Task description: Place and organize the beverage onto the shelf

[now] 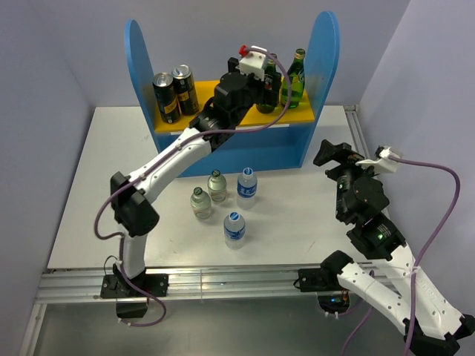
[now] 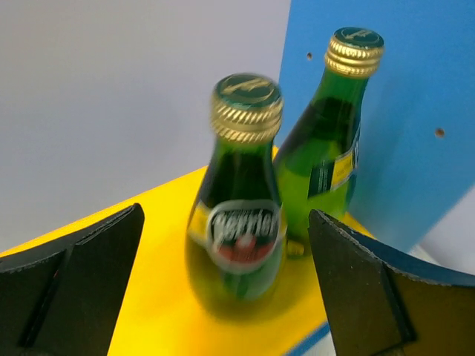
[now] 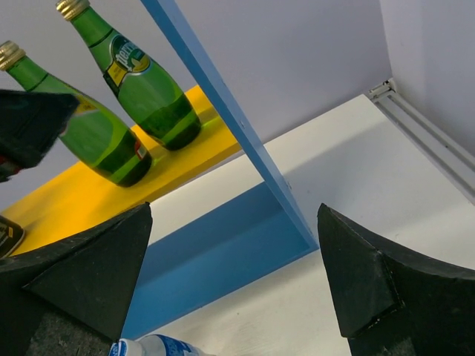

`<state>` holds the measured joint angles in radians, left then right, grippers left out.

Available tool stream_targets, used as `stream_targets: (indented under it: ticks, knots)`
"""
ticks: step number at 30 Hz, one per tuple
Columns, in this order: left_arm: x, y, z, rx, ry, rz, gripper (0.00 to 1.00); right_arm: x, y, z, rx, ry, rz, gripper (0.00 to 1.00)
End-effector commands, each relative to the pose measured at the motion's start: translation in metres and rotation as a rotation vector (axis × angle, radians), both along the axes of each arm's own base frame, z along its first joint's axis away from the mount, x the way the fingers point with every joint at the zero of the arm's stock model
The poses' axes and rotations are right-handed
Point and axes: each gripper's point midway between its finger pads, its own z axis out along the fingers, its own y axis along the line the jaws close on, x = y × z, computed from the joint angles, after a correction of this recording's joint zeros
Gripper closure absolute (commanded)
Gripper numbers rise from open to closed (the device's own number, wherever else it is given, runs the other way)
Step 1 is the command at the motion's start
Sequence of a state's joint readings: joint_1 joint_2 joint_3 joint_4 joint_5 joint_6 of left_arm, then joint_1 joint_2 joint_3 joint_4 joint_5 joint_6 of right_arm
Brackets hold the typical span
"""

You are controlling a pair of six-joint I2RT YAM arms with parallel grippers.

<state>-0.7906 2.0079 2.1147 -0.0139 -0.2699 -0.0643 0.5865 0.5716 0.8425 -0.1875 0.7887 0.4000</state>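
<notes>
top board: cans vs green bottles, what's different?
Position: the cans stand at the left end of the yellow board; the green bottles stand at the right end, by the right side panel.
Shape: the cans are straight-sided and black; the bottles are green and taper to gold caps.
Access: the left hand is open around the nearer bottle; nothing is at the cans.
Shared: both pairs stand upright on that board.

The white bench (image 1: pixel 312 215) carries the blue shelf (image 1: pixel 260 148) at its far edge. Four bottles stand upright in front of it. Two squat clear bottles (image 1: pixel 217 185) (image 1: pixel 200 202) are close together, with a water bottle (image 1: pixel 247 186) just beside them. A second water bottle (image 1: pixel 234 228) stands nearer the front.
</notes>
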Motion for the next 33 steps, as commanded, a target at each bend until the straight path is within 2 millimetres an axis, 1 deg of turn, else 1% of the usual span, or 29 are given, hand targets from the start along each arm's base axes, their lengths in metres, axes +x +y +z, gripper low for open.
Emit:
stream_targets:
  ticks: [1,2,3,4,5,6,7,8,9,10,11,12,13,14,15,17,18,19,20,21,24,27,29,30,33]
  knots:
    - [-0.048,0.045,0.097,-0.143,-0.154,0.024,0.01,0.005,0.006,-0.004,-0.002,0.005,0.013,0.0]
    - [-0.056,0.051,0.099,-0.144,-0.152,0.031,0.01,0.006,0.013,-0.005,-0.009,0.006,0.05,0.0]
    - [-0.07,0.063,0.102,-0.142,-0.148,0.038,0.01,0.007,0.02,-0.006,-0.016,0.007,0.088,0.0]
    - [-0.076,0.071,0.101,-0.139,-0.143,0.055,0.01,0.007,0.028,-0.007,-0.018,0.002,0.134,0.0]
    - [-0.087,0.076,0.1,-0.142,-0.137,0.069,0.01,0.008,0.039,-0.003,-0.018,-0.023,0.191,0.0]
    - [-0.107,0.095,0.115,-0.169,-0.154,0.076,0.01,0.007,0.064,-0.012,-0.062,-0.025,0.326,0.0]
    - [-0.111,0.098,0.091,-0.136,-0.119,0.088,0.01,0.005,0.079,-0.015,-0.069,-0.031,0.392,0.0]
    - [-0.123,0.1,0.085,-0.142,-0.109,0.082,0.01,0.003,0.091,-0.016,-0.071,-0.044,0.438,0.0]
    - [-0.138,0.116,0.072,-0.138,-0.089,0.097,0.01,0.005,0.104,-0.034,-0.088,-0.005,0.474,0.0]
    - [-0.158,0.132,0.08,-0.183,-0.091,0.099,0.01,0.003,0.126,-0.054,-0.093,0.045,0.533,0.0]
    - [-0.157,0.123,0.056,-0.153,-0.056,0.088,0.01,0.002,0.136,-0.064,-0.108,0.071,0.56,0.0]
    - [-0.169,0.136,0.038,-0.146,-0.031,0.096,0.01,0.001,0.147,-0.075,-0.098,0.101,0.587,0.0]
    - [-0.177,0.139,0.026,-0.137,-0.007,0.091,0.01,-0.004,0.161,-0.087,-0.103,0.131,0.634,0.0]
    - [-0.182,0.143,0.014,-0.147,0.02,0.091,0.01,-0.001,0.172,-0.104,-0.097,0.166,0.652,0.0]
    - [-0.19,0.153,-0.006,-0.135,0.044,0.097,0.01,-0.001,0.18,-0.112,-0.1,0.177,0.674,0.0]
    - [-0.196,0.16,-0.03,-0.137,0.085,0.105,0.01,0.003,0.194,-0.129,-0.088,0.195,0.702,0.0]
    - [-0.2,0.166,-0.051,-0.121,0.11,0.111,0.01,0.004,0.199,-0.132,-0.091,0.2,0.714,0.0]
    - [-0.202,0.169,-0.061,-0.116,0.124,0.114,0.01,0.006,0.202,-0.136,-0.093,0.207,0.717,0.0]
    - [-0.204,0.172,-0.07,-0.125,0.141,0.116,0.01,0.011,0.21,-0.143,-0.103,0.231,0.719,0.0]
    - [-0.208,0.175,-0.085,-0.11,0.163,0.11,0.01,0.014,0.213,-0.146,-0.102,0.242,0.718,0.0]
    - [-0.215,0.179,-0.105,-0.109,0.2,0.104,0.01,0.023,0.224,-0.16,-0.113,0.281,0.712,0.0]
    - [-0.219,0.183,-0.117,-0.113,0.213,0.096,0.01,0.03,0.233,-0.17,-0.114,0.298,0.71,0.0]
    - [-0.22,0.185,-0.121,-0.115,0.216,0.101,0.01,0.035,0.237,-0.177,-0.124,0.311,0.7,0.0]
    - [-0.22,0.186,-0.125,-0.107,0.22,0.106,0.01,0.038,0.236,-0.181,-0.131,0.316,0.688,0.0]
    - [-0.22,0.187,-0.128,-0.101,0.222,0.113,0.01,0.047,0.236,-0.188,-0.15,0.319,0.649,0.0]
